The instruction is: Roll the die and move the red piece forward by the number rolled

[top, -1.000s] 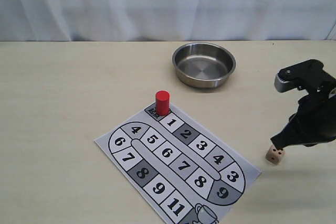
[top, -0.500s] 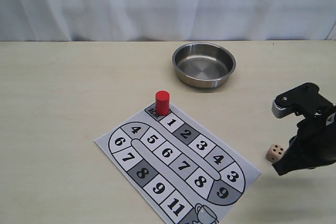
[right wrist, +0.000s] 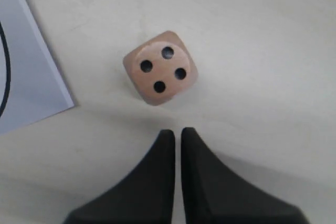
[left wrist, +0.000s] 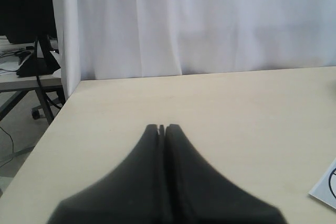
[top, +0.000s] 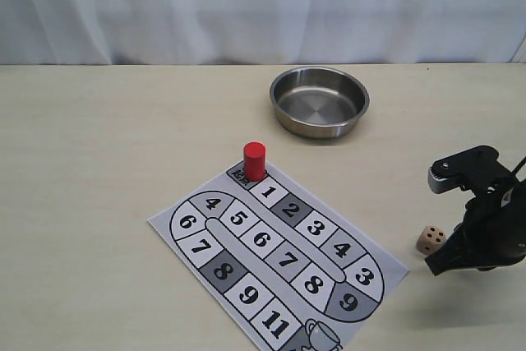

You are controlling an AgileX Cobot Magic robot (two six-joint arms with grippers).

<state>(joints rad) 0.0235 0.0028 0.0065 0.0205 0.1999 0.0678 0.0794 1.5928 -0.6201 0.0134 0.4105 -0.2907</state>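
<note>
The tan die (top: 430,240) lies on the table just right of the game board (top: 246,293), and in the right wrist view the die (right wrist: 160,68) shows four pips on top. My right gripper (top: 435,266) (right wrist: 177,131) hovers close beside it, shut and empty, its fingertips not touching the die. The red piece (top: 254,160) stands upright on the start square at the board's far corner, next to square 1. My left gripper (left wrist: 161,127) is shut with nothing in it, over bare table far from the board; it is outside the exterior view.
A steel bowl (top: 319,102) sits at the back beyond the board. A corner of the board (right wrist: 26,77) lies near the die. The table's left edge (left wrist: 47,129) and a white curtain (left wrist: 199,24) show in the left wrist view.
My right arm has dropped back from just above the die to its near right side. The die and the red piece stay where they were.
</note>
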